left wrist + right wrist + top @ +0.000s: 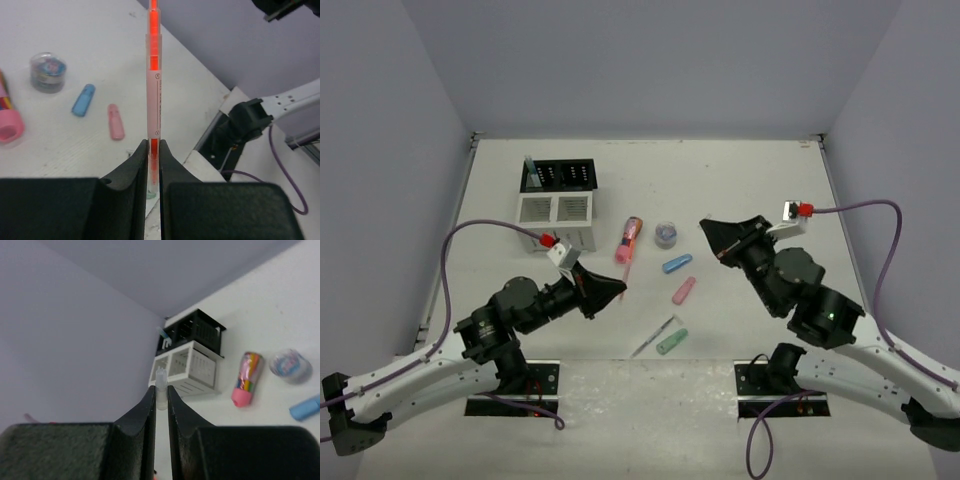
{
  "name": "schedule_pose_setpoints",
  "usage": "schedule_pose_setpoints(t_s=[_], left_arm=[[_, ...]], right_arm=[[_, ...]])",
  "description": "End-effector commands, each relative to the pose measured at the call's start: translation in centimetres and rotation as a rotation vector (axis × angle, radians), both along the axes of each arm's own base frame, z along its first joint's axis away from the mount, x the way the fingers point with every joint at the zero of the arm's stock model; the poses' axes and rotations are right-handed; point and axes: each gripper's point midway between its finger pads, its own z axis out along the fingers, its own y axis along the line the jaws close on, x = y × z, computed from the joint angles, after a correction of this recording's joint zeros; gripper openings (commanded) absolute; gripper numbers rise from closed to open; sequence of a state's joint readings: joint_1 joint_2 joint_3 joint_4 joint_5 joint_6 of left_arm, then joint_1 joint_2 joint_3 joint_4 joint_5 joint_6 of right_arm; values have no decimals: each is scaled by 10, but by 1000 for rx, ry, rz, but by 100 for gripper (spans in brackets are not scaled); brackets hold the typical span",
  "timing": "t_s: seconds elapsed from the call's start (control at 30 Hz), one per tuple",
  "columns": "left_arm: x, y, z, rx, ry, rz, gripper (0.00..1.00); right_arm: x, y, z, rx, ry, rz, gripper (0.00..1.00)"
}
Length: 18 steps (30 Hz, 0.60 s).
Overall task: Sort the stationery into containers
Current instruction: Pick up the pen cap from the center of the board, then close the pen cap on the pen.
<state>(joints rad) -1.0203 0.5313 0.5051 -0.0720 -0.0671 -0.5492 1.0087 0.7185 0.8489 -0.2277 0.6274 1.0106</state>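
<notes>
Our left claw (pixel 154 150) clamped the orange pen (pixel 154 90), and our right claw (pixel 161 392) pinched a clear stub (pixel 161 379). Next, we judged, the pen needed carrying to the black rack (pixel 558 176) at 11 o'clock.

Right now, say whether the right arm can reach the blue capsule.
Probably yes: the blue capsule lies uncovered close to the right gripper, nothing between; but it seems to hold something small.

I stand by a big white table (pixel 750 180). Its top is flat, with a few small dark specks on it. Three plain walls stand close round it like a box: a back wall (pixel 650 60), a left wall (pixel 380 140) and a right wall (pixel 910 110). All three are a pale purple-grey. A thin line runs across the table near the front edge. The light is soft and even, and the shadows are faint.
</notes>
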Motion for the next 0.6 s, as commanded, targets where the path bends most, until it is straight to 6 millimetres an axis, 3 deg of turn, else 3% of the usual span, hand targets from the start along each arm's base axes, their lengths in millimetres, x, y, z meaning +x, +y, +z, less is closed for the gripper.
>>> schedule_pose_setpoints(t_s=[0.0, 0.07, 0.13, 0.3, 0.57], left_arm=[[-29, -36, 59, -293, -75, -239, 0], [-36, -44, 51, -309, -44, -292, 0], [-43, -49, 57, -366, -38, -340, 0], [-47, -51, 55, -401, -17, -364, 0], [-49, -54, 53, -408, -19, -377, 0]], right_arm=[[-10, 21, 60, -115, -339, 178, 0], [-24, 29, 79, -98, -453, 261, 0], [-38, 32, 96, -77, -572, 315, 0], [-50, 37, 97, -75, -639, 375, 0], [-55, 57, 79, -102, -619, 475, 0]])
